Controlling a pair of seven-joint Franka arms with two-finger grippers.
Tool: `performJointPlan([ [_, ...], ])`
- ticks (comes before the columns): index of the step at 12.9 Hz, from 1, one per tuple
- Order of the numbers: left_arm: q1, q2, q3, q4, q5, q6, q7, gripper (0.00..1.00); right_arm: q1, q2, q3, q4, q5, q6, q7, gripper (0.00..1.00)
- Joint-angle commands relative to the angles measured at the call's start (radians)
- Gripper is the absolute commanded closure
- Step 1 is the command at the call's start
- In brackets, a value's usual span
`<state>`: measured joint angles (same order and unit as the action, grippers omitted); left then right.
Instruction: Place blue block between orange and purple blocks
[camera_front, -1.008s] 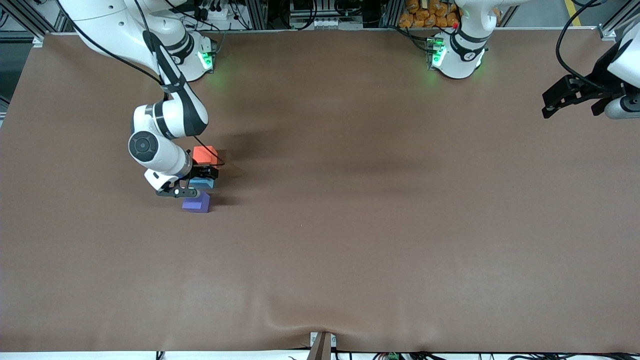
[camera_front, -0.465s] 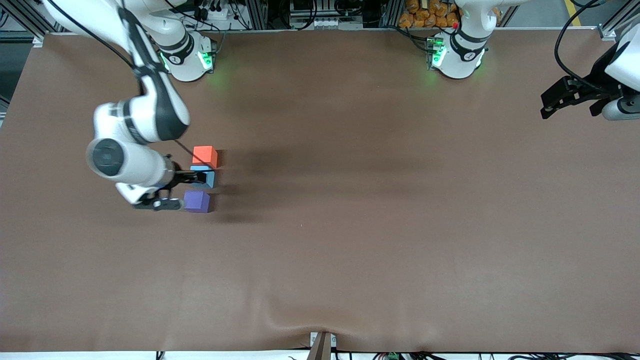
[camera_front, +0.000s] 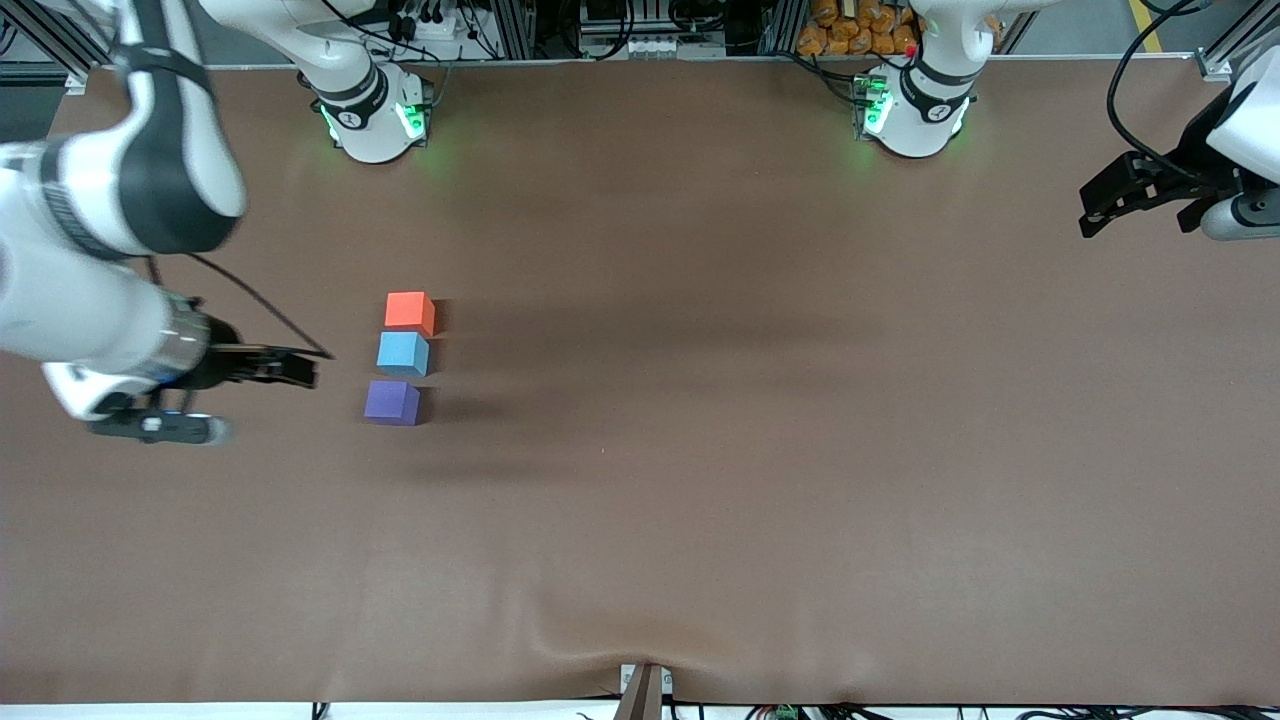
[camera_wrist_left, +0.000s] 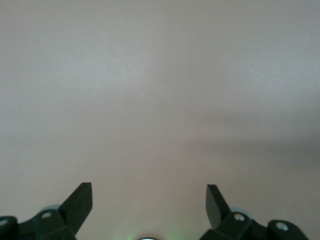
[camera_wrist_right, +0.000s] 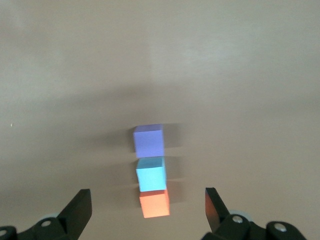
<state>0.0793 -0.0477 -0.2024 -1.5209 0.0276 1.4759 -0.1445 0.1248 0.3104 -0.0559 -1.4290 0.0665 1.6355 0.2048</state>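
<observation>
The wide table with a matte brown cover (camera_front: 760, 420) carries three small cubes in one row: bright orange-red cube (camera_front: 409, 311), light sky-blue cube (camera_front: 402, 353) between, violet-purple cube (camera_front: 392, 402) nearest the front camera.

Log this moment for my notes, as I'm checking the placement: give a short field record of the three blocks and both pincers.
blue block: on the table, in line between the other two, a small gap each side
orange block: farther from the front camera than the blue
purple block: nearest the front camera
right pincer: open, empty, beside the row toward the right arm's end
left pincer: open, empty, waiting at the left arm's end
</observation>
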Motion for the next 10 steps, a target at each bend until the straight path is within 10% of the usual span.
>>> performJointPlan([
  [1, -0.01, -0.009, 0.0, -0.007, 0.001, 0.003, 0.014, 0.0, -0.094, 0.032, 0.014, 0.151, -0.007, -0.098, -0.016, 0.0],
  [4, -0.007, -0.018, -0.012, -0.005, 0.001, -0.003, 0.017, 0.0, -0.161, 0.004, 0.013, 0.223, 0.002, -0.213, -0.221, 0.0],
  [10, -0.006, -0.02, -0.028, -0.005, 0.001, -0.003, 0.013, 0.0, -0.162, -0.232, 0.018, 0.098, 0.003, -0.237, 0.038, 0.0],
])
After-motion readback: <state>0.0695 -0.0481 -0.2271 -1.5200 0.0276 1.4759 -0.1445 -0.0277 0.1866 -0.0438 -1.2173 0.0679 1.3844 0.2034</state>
